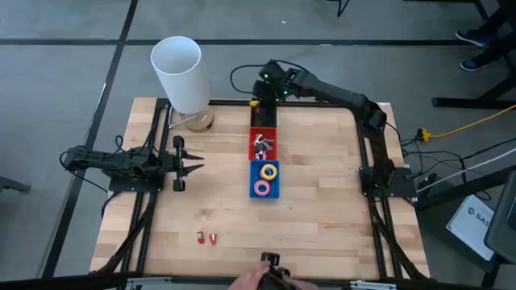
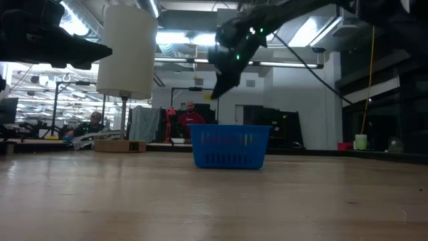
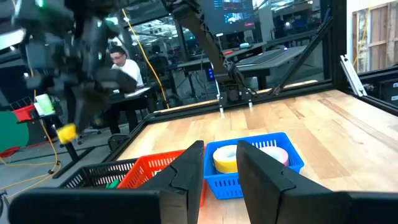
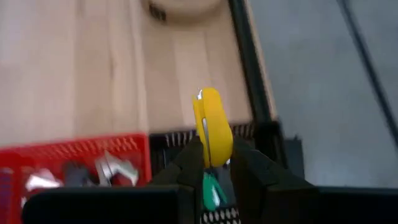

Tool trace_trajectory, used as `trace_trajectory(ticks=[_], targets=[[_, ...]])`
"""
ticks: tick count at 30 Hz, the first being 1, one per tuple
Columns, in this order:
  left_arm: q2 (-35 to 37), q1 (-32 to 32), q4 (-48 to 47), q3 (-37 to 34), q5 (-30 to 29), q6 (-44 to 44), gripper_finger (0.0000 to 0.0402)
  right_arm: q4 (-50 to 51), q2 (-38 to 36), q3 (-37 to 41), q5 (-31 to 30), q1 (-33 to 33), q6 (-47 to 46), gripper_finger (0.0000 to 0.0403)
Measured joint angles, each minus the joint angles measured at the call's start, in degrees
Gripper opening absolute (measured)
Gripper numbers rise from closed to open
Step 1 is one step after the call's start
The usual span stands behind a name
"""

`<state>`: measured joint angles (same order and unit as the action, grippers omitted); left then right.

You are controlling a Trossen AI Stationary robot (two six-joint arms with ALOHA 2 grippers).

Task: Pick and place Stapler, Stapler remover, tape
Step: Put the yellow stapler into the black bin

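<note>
My right gripper (image 4: 216,150) is shut on a yellow stapler (image 4: 211,124) in the air over a black basket (image 4: 255,134) at the table's far edge; something green (image 4: 211,190) lies in that basket. Nearer stands a red basket (image 1: 262,143) with silvery staple removers (image 4: 115,168). A blue basket (image 1: 264,179) holds a yellow tape roll (image 1: 268,171) and a pink one (image 1: 263,188). My left gripper (image 1: 193,167) waits open at the table's left side. My right gripper pinches the yellow stapler between its two fingers near one end (image 4: 214,158). Most of the stapler sticks out past the fingertips. The fingers slant down toward the table's left side. The stapler is lifted clear, above the black basket.
A tall white cylinder (image 1: 179,72) on a round wooden foot stands at the far left corner. Two small red pieces (image 1: 205,238) lie near the front edge. A person's hand (image 1: 258,278) shows at the near edge. Bare wood lies left and right of the baskets.
</note>
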<state>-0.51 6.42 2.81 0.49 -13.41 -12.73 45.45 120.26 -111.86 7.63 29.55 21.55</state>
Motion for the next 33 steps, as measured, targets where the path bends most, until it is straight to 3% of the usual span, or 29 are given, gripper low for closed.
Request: trace_trajectory(ticks=[9,14,25,33], targets=[[0.0,0.0,0.0,0.0,0.0,0.0,0.0093,-7.4,2.0,11.4,-0.5,2.1,0.4,0.0060],[0.0,0.0,0.0,0.0,0.0,0.0,0.0095,-11.7,2.0,16.4,-0.6,2.3,-0.1,0.0080],[0.0,0.0,0.0,0.0,0.0,0.0,0.0091,-14.6,2.0,17.6,-0.7,2.3,-4.2,0.0118],[0.0,0.0,0.0,0.0,0.0,0.0,0.0092,-15.7,2.0,17.6,-5.5,2.1,-9.2,0.0151]])
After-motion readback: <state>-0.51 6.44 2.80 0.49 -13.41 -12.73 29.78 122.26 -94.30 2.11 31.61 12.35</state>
